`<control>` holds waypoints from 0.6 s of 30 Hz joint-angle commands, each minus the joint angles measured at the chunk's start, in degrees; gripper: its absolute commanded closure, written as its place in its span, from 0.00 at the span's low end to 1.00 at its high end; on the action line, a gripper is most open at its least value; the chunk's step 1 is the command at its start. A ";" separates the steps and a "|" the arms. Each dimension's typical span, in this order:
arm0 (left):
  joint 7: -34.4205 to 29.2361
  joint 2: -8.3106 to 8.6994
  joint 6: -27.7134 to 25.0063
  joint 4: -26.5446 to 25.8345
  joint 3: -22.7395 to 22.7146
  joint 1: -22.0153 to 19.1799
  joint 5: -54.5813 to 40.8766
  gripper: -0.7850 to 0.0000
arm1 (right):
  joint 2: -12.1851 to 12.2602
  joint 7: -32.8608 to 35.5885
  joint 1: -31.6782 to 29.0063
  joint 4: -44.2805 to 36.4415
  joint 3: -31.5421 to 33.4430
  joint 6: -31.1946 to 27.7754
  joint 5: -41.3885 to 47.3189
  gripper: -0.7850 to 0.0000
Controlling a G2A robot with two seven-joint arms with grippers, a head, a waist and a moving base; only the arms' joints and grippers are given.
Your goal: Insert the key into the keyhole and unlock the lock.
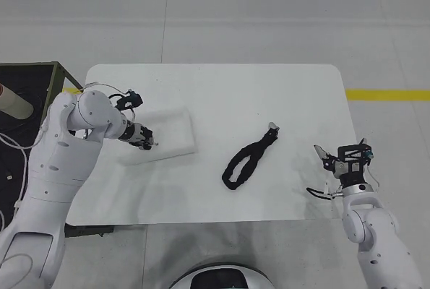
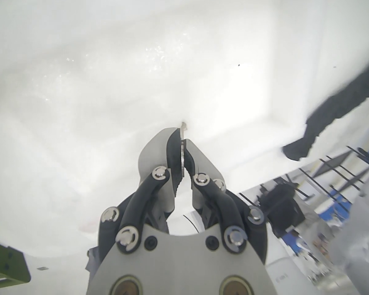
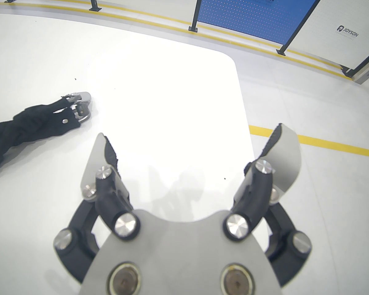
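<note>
Left tool (image 1: pixel 144 137), clamped on the key (image 2: pixel 182 159), should carry it straight toward the chain lock (image 1: pixel 247 162); right tool (image 3: pixel 191 132) gapes empty.

Key (image 2: pixel 182 155): thin silver metal, seen edge-on, pinched between the closed fingers of the left gripper (image 2: pixel 183 142), tip protruding.
Lock (image 3: pixel 27 122): black fabric-sleeved loop, silver head (image 3: pixel 80 107), lying flat mid-table (image 1: pixel 308 94).
</note>
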 commanded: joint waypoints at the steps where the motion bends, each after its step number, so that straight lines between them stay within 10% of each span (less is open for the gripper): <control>1: 0.00 0.54 -0.01 3.15 0.60 -1.49 -4.84 1.00 | 0.00 0.00 0.00 0.00 0.00 0.00 0.00 0.00; 18: 2.28 5.72 2.29 3.50 12.98 -7.52 9.17 1.00 | 0.00 0.00 0.00 0.00 0.00 0.00 0.00 0.00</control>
